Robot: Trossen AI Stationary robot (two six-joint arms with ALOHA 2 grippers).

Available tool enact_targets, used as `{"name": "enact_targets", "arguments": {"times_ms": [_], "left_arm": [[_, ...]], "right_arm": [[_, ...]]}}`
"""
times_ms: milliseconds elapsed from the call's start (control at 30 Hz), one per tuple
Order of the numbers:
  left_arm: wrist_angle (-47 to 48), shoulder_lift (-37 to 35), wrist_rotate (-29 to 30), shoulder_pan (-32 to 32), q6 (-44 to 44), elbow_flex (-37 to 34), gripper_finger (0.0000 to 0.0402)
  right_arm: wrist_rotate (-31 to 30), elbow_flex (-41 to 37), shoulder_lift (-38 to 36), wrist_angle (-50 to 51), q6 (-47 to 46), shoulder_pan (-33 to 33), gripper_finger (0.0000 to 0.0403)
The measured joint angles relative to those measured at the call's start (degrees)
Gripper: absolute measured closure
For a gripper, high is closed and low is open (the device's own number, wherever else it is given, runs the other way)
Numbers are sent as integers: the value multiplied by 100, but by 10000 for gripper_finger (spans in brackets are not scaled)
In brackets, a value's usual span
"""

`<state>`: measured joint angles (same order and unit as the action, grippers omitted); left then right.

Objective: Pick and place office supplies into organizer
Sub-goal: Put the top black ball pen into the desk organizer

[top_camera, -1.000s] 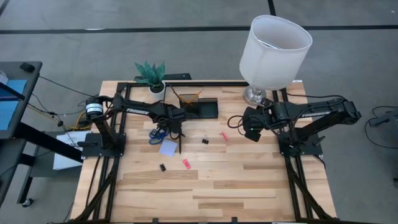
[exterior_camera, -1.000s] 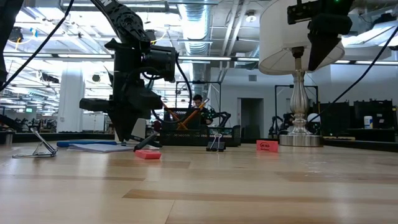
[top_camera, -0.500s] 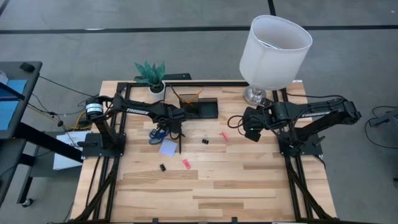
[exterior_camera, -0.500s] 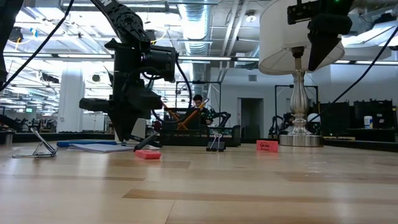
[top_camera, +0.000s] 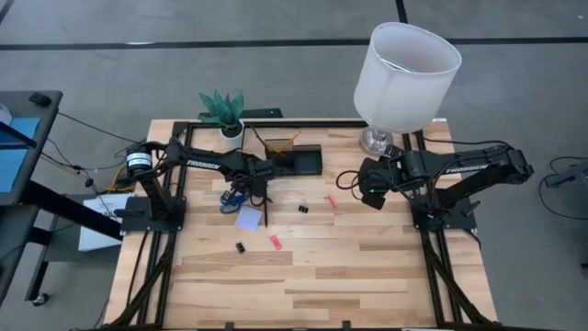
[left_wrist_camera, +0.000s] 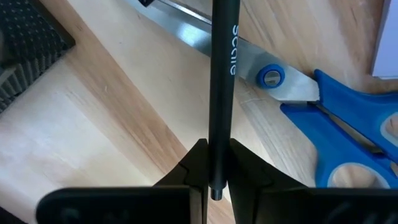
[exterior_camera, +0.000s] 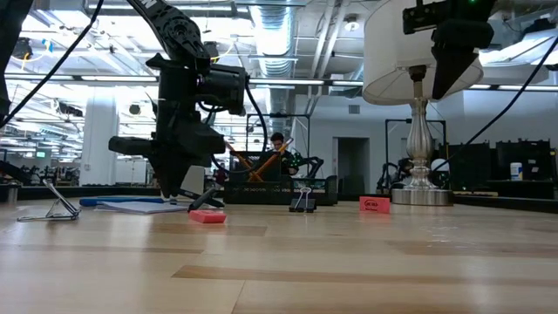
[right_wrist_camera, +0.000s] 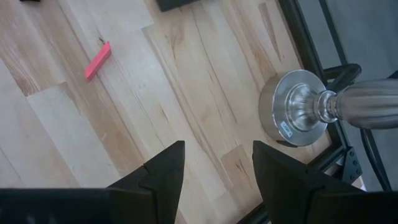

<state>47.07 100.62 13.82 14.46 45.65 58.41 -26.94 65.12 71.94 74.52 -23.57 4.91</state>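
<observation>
Clearly the left hand [left_wrist_camera: 214,177] grips the black pen [left_wrist_camera: 221,81], lengthwise between its fingers.

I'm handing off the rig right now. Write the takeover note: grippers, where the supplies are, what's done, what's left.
Left gripper: shut on the black pen, by the scissors and note pad.
Right gripper: open, holding nothing, waiting near the lamp base.
Done: two orange pens stand in the organizer.
Left: black pen into the organizer, then scissors, note pad, two black clips and two pink-red pieces, all on the table.
</observation>
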Motion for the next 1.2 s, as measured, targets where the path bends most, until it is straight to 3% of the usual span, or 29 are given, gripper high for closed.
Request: {"name": "enact_targets", "arguments": {"times_ms": [900, 1200], "left_arm": [[336, -4, 367, 177, -59, 4, 380], [396, -4, 939, 175, -90, 4, 380]], "right_arm": [[11, 0, 2, 0, 0, 1, 222], [11, 0, 2, 0, 0, 2, 225]]}}
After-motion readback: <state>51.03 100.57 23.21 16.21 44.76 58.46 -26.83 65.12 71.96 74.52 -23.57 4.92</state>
